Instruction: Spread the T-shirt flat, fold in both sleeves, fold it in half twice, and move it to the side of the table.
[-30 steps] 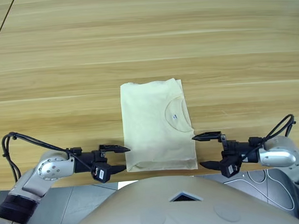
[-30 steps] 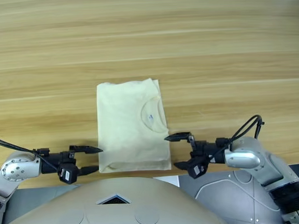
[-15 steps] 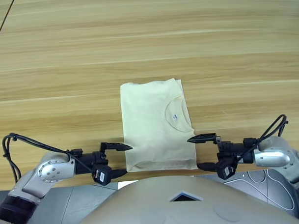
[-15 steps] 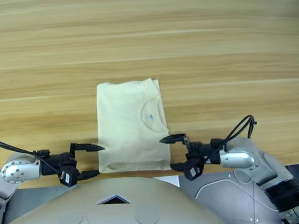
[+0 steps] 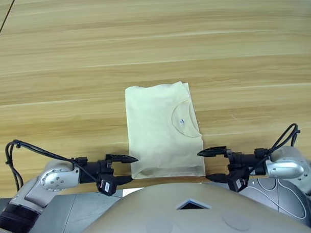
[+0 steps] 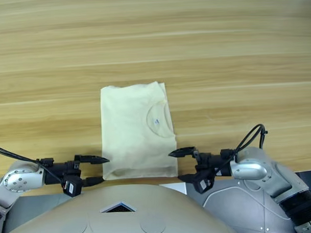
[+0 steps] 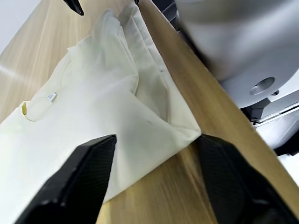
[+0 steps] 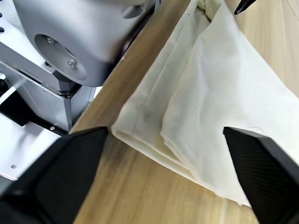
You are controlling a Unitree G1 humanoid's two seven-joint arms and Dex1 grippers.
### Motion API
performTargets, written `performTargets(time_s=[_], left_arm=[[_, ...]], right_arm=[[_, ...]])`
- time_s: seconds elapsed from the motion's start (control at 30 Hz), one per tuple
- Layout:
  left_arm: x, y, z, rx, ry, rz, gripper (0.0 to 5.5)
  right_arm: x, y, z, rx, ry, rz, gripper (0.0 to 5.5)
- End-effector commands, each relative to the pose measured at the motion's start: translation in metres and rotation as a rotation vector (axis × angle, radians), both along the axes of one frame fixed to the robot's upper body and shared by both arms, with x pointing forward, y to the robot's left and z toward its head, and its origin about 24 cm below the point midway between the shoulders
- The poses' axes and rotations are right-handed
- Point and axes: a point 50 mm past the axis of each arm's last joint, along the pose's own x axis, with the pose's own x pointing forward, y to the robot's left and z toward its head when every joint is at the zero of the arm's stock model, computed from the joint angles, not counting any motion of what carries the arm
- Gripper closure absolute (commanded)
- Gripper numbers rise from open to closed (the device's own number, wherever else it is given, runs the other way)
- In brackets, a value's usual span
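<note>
A pale yellow T-shirt (image 5: 163, 131) lies folded into a narrow rectangle on the wooden table (image 5: 153, 40), collar facing right, its near hem close to the table's front edge. My left gripper (image 5: 133, 168) is open at the shirt's near left corner, one finger over the cloth edge and one by the table edge. My right gripper (image 5: 204, 165) is open at the near right corner. In the left wrist view the layered corner of the T-shirt (image 7: 154, 112) lies between the black fingers (image 7: 88, 182). The right wrist view shows the other corner of the T-shirt (image 8: 187, 107) between its fingers (image 8: 261, 163).
The wide table stretches bare to the back and both sides of the shirt. Its front edge (image 5: 168, 180) runs right under both grippers. Cables loop off each wrist, left (image 5: 13, 152) and right (image 5: 291, 132).
Both grippers have shifted slightly toward the table's front edge and closed in on the shirt's near corners, the right one moving more. The shirt has not moved.
</note>
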Motion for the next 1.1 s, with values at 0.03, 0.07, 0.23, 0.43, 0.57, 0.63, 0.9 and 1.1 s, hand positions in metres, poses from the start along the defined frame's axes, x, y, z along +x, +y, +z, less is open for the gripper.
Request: performTargets(time_s=[0.03,0.07,0.23,0.43,0.57,0.63,0.9,1.1], left_arm=[[0.000,0.003,-0.002,0.064,0.016,-0.016,3.04],[0.001,0.003,-0.001,0.064,0.013,-0.018,3.11],[0.001,0.003,0.002,0.062,0.013,-0.021,3.94],[0.000,0.001,0.005,0.033,0.015,-0.024,4.76],[-0.001,0.000,0.005,0.022,0.017,-0.028,4.76],[-0.001,0.000,0.005,0.015,0.016,-0.030,4.76],[-0.001,0.000,0.004,0.002,-0.009,-0.021,4.76],[0.001,0.000,0.003,-0.003,-0.026,-0.012,4.76]], right_arm=[[-0.001,-0.004,-0.009,-0.072,0.030,0.005,1.79],[-0.001,-0.002,-0.010,-0.068,0.031,0.006,1.86],[-0.003,0.004,-0.012,-0.046,0.039,0.014,2.80],[-0.003,0.006,-0.014,-0.043,0.042,0.012,3.81],[-0.002,0.006,-0.014,-0.044,0.037,0.005,4.56],[-0.001,0.006,-0.014,-0.043,0.034,0.000,4.93],[-0.002,0.007,-0.010,-0.021,0.030,0.002,5.47],[-0.006,0.010,0.000,0.040,0.030,0.024,5.47]])
